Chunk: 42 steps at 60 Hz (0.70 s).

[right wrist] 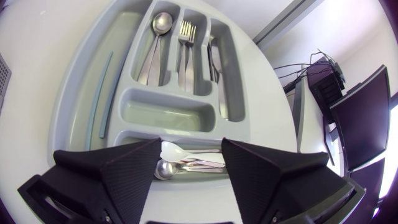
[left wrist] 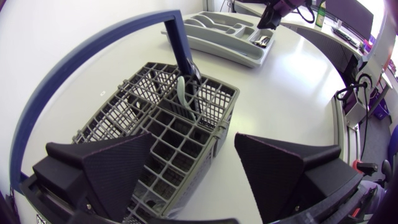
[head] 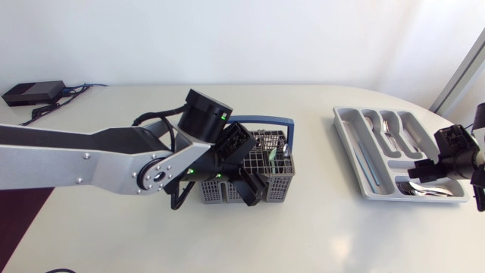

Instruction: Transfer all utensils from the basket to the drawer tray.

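The left arm (head: 91,155) stretches far inward, the left pincer (left wrist: 193,142) angled downward with fingers spread wide. The right pincer (right wrist: 191,148) points down too, fingers apart.

Pale table (head: 318,235), rounded at right end. Grey mesh basket (head: 276,176) with blue handle stands near middle. Grey cutlery tray (head: 347,136) lies well apart, toward right end. Flat black box (head: 32,92) with cable (head: 72,91) at far left corner.

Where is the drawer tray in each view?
Head view: drawer tray at the table's right end, under the right tool.
Left wrist view: drawer tray beyond the basket, far ahead of the left tool.
Right wrist view: drawer tray under the right tool.
Shared landmark: the right tool, over one end of it.
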Each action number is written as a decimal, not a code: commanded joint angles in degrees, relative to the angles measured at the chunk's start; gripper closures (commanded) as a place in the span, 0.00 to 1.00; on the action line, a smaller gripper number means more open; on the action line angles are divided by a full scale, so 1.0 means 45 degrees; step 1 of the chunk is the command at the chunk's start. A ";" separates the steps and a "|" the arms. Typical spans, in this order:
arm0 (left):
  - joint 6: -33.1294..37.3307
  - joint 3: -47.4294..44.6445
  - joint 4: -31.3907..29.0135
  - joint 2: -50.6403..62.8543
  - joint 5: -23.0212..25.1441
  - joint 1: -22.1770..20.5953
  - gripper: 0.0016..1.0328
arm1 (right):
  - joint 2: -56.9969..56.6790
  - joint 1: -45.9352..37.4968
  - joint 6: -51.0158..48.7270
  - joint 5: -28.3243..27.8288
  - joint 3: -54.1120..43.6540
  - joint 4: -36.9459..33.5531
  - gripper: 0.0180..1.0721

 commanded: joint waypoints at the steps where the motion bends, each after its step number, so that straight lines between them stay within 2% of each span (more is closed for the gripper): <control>1: -0.0172 0.0360 0.0218 0.0095 -0.0172 -0.0060 0.11 | -0.1006 0.0162 -0.0009 -0.0216 -0.0208 -0.0487 0.16; 4: -0.0153 0.0380 0.0276 0.0095 -0.0269 -0.0099 0.11 | -0.1377 0.0260 0.0147 -0.0391 -0.0208 -0.0663 0.16; 16: 0.0101 0.0341 0.1292 0.0387 -0.2144 -0.0997 0.12 | -0.1885 0.1061 0.0519 -0.0489 -0.0599 -0.0898 0.16; 21: 0.0160 0.0536 0.1565 0.0641 -0.2828 -0.1427 0.19 | -0.1943 0.1256 0.0616 -0.0489 -0.0774 -0.0898 0.16; 25: 0.0218 0.0770 0.1546 0.0856 -0.2906 -0.1544 0.21 | -0.2002 0.1334 0.0636 -0.0489 -0.0892 -0.0839 0.16; 34: 0.0316 0.1337 0.1643 0.1520 -0.3844 -0.1778 0.41 | -0.2197 0.1530 0.0714 -0.0548 -0.1107 -0.0839 0.16; 39: 0.0472 0.1376 0.2054 0.1774 -0.4410 -0.1954 0.48 | -0.2275 0.1686 0.0792 -0.0567 -0.1224 -0.0800 0.16; 42: 0.0531 0.1454 0.2171 0.2009 -0.4586 -0.1993 0.58 | -0.2295 0.1784 0.0831 -0.0567 -0.1282 -0.0800 0.16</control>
